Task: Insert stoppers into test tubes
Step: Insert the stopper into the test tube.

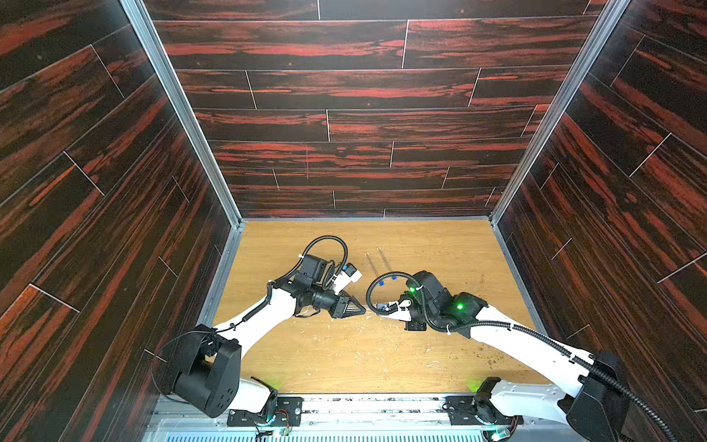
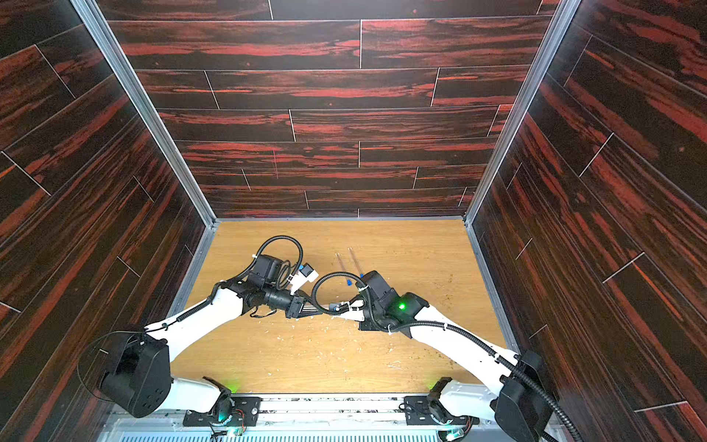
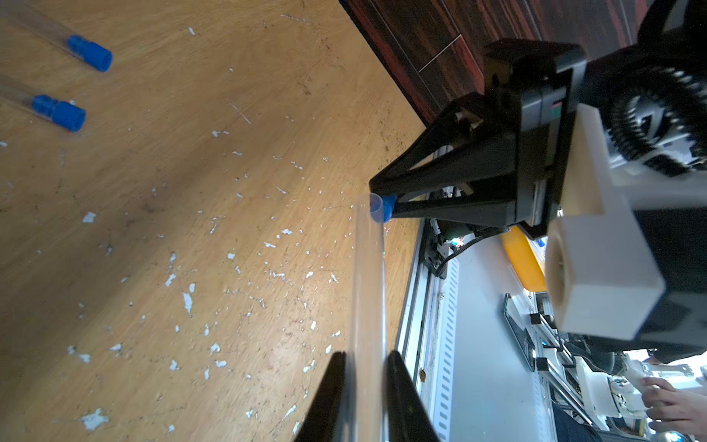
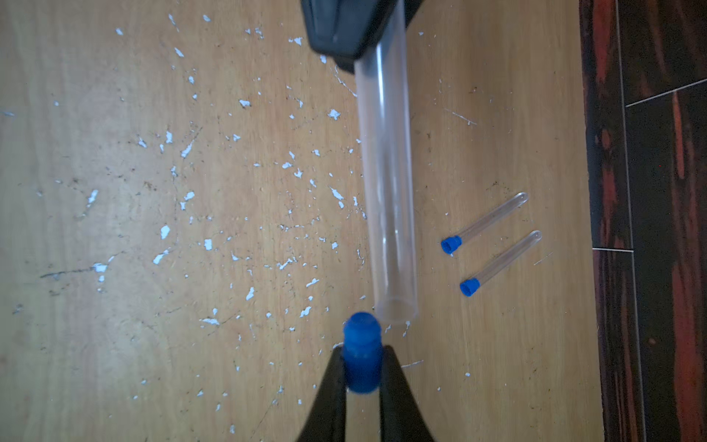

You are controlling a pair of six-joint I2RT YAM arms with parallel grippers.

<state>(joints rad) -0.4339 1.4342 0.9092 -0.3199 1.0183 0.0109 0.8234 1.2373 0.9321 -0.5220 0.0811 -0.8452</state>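
The desk (image 1: 440,248) carries the whole job, and the two arms meet over its middle. The left gripper (image 3: 367,382) is clamped on the open tube (image 4: 386,191) and holds it roughly level, mouth toward the other arm. The right gripper (image 4: 361,367) pinches the loose stopper (image 4: 361,350) by its wider end, narrow nose forward.

In the right wrist view the nose sits just beside the tube's rim and off its axis, so the step in hand looks like lining up, not pressing. To do it well, I judge that the right arm should slide sideways until nose and mouth share one line. It should then push straight along the tube while the left arm only braces. A skewed push could catch the rim and lever the thin tube in its grip, or squirt the small plug out from between the fingers.

The open tube looks empty and clear along its length. The two finished tubes (image 1: 370,262) lie side by side, between the desk's middle and its far edge. They look empty too, and each has its mouth closed by one of their stoppers (image 4: 451,245). Pale flecks (image 4: 164,231) litter the desk toward the near edge.
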